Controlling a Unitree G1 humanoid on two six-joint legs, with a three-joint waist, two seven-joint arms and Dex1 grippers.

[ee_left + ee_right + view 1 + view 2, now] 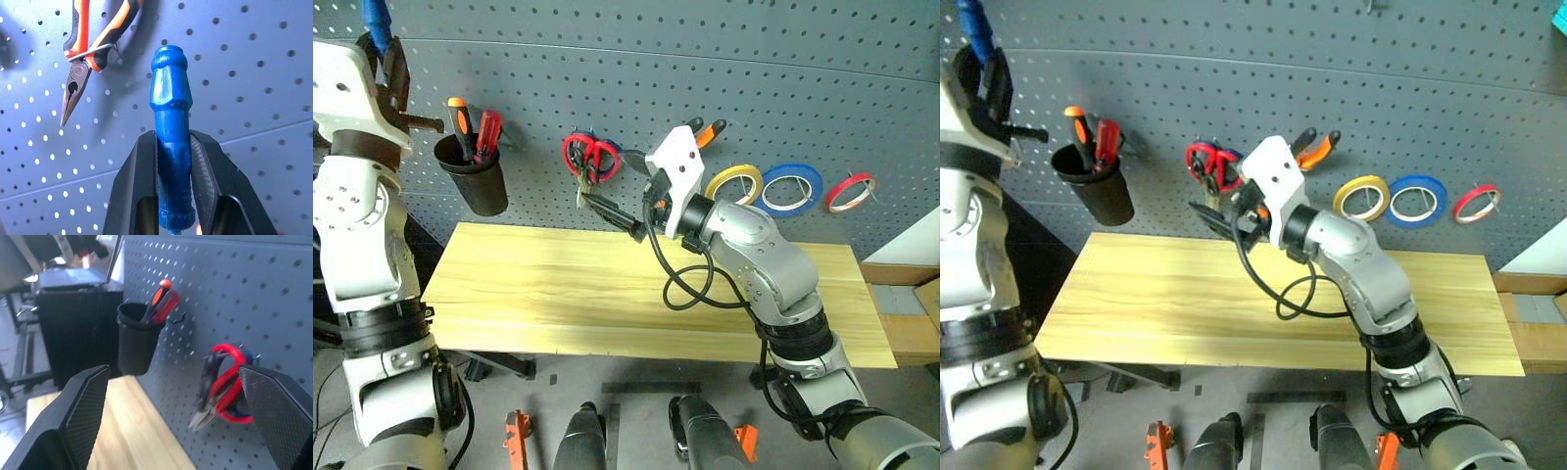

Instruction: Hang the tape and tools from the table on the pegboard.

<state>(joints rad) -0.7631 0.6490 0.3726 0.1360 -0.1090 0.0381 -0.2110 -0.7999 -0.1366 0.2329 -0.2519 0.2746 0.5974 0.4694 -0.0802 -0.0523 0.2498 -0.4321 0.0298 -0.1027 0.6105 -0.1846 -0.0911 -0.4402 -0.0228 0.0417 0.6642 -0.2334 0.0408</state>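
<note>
Two ribbed fingers [208, 171], faceted blue screwdriver [171, 122]

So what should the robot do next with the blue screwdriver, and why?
Probably carry it toward the black cup on the pegboard. The left gripper is shut on the blue screwdriver, held high by the board, and that cup already holds two other screwdrivers.
</note>
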